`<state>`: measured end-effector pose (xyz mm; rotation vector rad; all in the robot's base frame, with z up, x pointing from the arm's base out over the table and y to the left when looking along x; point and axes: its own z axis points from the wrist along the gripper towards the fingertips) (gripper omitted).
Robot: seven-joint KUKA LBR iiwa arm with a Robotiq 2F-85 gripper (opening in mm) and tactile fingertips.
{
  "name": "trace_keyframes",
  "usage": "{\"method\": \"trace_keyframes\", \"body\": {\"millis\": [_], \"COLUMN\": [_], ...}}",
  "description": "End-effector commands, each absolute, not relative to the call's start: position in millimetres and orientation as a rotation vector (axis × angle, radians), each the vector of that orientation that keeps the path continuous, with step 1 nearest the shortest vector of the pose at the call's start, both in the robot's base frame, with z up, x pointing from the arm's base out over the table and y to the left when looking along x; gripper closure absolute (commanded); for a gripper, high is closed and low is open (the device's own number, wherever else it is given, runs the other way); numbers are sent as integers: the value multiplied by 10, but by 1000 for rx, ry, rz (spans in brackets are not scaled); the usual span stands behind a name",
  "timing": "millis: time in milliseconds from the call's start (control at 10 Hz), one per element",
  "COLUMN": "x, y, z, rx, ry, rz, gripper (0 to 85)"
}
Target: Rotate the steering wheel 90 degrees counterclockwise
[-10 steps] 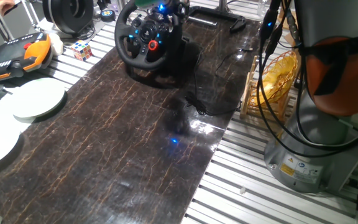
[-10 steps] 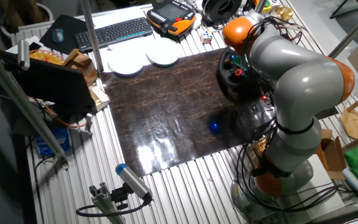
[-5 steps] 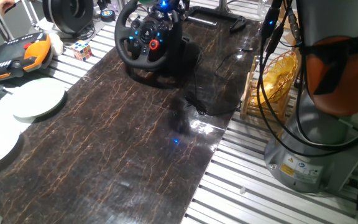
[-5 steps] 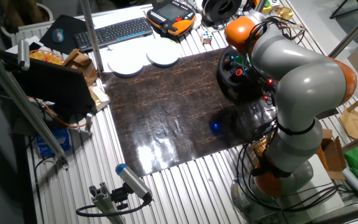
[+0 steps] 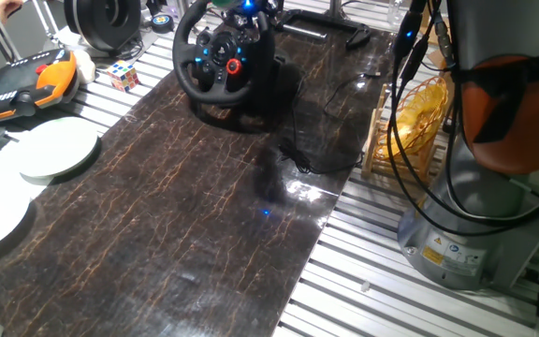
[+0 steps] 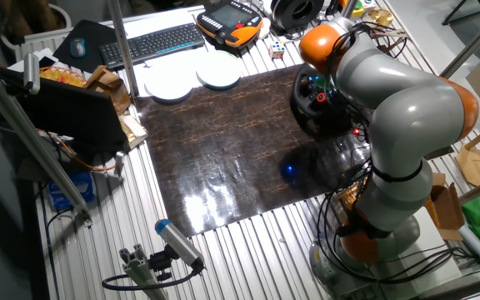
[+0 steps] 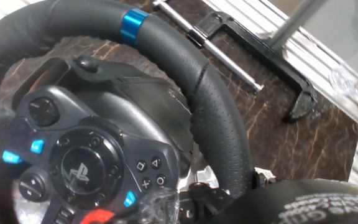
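The black steering wheel [image 5: 215,58] stands on its base at the far end of the dark marbled mat [image 5: 195,215], with a red button and blue lights on its hub. My gripper [image 5: 248,9] is at the top of the rim, mostly cut off by the frame edge. In the other fixed view my arm covers most of the steering wheel [image 6: 309,102]. The hand view is filled by the thick rim [image 7: 216,106] with its blue stripe and by the hub [image 7: 86,168]. A dark rounded part sits at the bottom right there. I cannot tell how the jaws stand.
Left of the wheel lie an orange-black pendant [image 5: 26,80], a colour cube [image 5: 124,75], a black drum-like ring [image 5: 101,19] and two white plates [image 5: 59,150]. A black clamp bar [image 5: 344,37] lies behind. A cable [image 5: 307,159] trails to a yellow wire basket [image 5: 419,112] and my base [image 5: 475,215].
The red hub button has shifted slightly up and to the right, and the blue light on my gripper moved a little with it. Little else differs.
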<state>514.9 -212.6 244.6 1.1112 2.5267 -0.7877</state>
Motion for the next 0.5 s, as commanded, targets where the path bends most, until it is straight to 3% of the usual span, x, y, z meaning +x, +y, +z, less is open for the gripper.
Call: {"method": "trace_keyframes", "body": {"millis": [0, 400], "x": [5159, 5212], "y": [-2127, -2139], "z": [2443, 2440], "rx": [1075, 967], "ry": [2545, 2596], "rz": [-794, -811], "gripper": [843, 843]}}
